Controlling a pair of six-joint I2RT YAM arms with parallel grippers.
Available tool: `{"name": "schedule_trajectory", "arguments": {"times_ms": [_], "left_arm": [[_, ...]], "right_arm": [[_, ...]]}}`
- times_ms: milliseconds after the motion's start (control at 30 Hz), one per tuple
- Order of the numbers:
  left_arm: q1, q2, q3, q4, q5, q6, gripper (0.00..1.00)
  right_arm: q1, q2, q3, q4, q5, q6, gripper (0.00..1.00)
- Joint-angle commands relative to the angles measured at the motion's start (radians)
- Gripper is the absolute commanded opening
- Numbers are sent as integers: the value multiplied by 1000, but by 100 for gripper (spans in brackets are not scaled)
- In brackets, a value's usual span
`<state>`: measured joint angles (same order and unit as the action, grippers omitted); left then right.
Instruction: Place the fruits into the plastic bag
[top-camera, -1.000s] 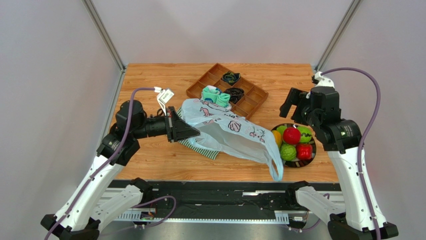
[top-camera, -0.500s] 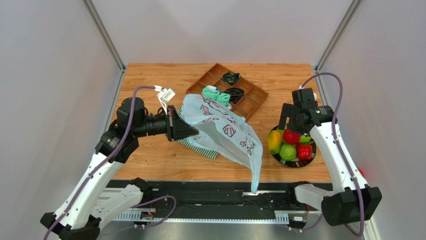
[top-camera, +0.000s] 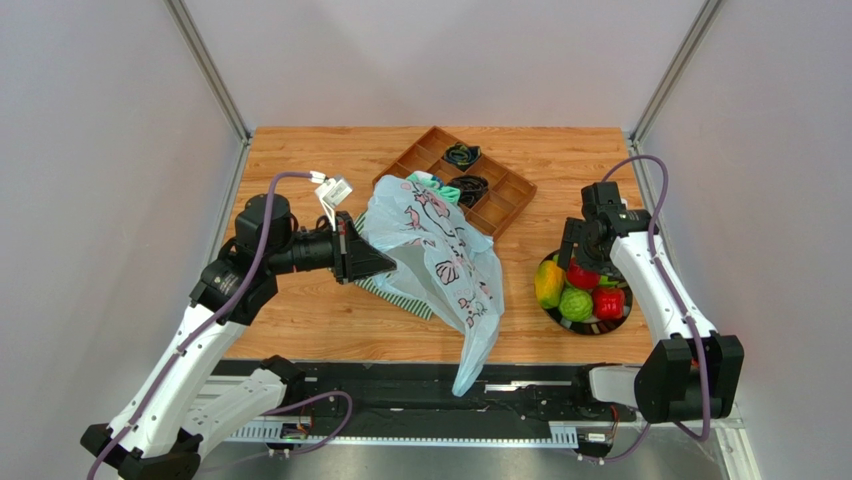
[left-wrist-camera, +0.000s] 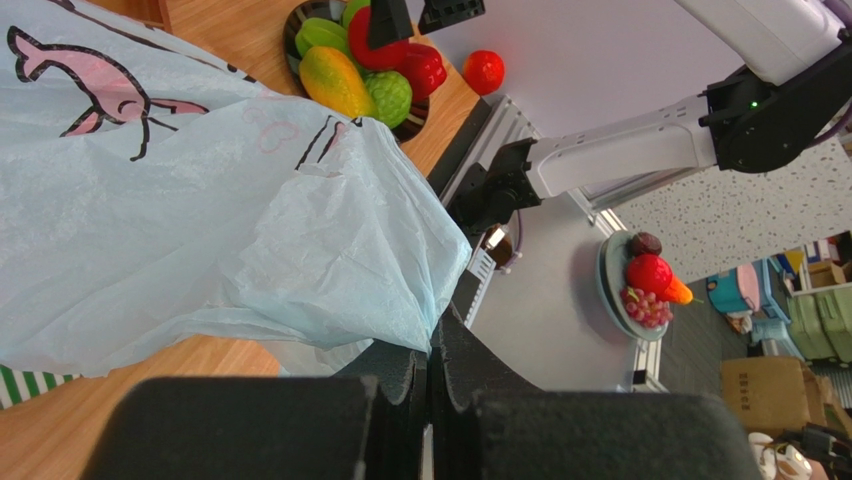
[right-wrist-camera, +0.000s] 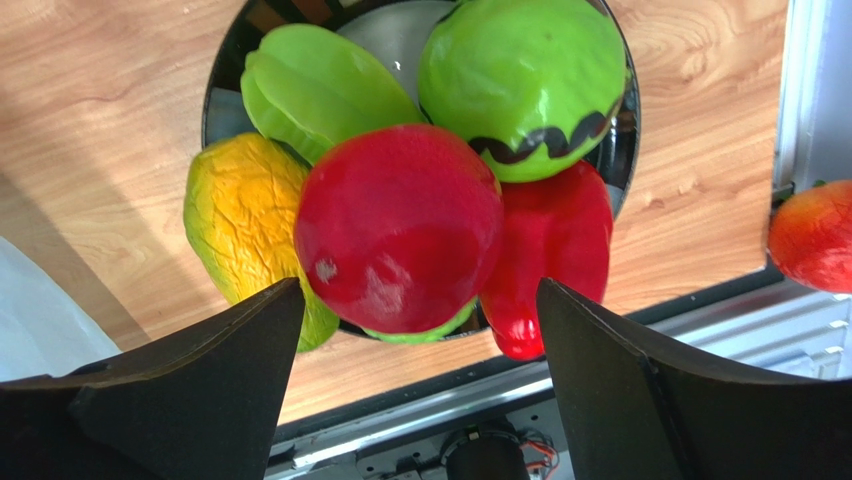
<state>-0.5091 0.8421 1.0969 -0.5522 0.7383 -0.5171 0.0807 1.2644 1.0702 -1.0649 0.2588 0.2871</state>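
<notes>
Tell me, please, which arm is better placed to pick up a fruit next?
Right. The right hand hangs open over the red fruit, a finger on either side; the left hand is shut on the bag.

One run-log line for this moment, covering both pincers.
left pincer: shut on plastic bag | right pincer: open over red fruit | fruits: in black dish

Wooden table (top-camera: 300, 320), compartment tray (top-camera: 418, 160), striped cloth (top-camera: 405, 298) (mostly covered), dark bowl (right-wrist-camera: 218, 105) of fruits (top-camera: 577, 303)
</notes>
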Motion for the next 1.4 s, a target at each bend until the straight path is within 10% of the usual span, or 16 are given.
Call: {"name": "schedule_trajectory", "arguments": {"times_ms": [0,500,967,1367], "left_arm": [[0,3,49,6,-4,25,0],[0,6,50,5,-8,35,0],[0,6,50,9,-2,35,0],[0,51,55,121,44,-64,0]], "right_arm": [[-25,23,-4,91,-55,-22,91],[-44,75,-24,128,-70,-23,82],[-41,15,17,62,-55,-25,41],[239,-318,171,261,-486,108,26]]}}
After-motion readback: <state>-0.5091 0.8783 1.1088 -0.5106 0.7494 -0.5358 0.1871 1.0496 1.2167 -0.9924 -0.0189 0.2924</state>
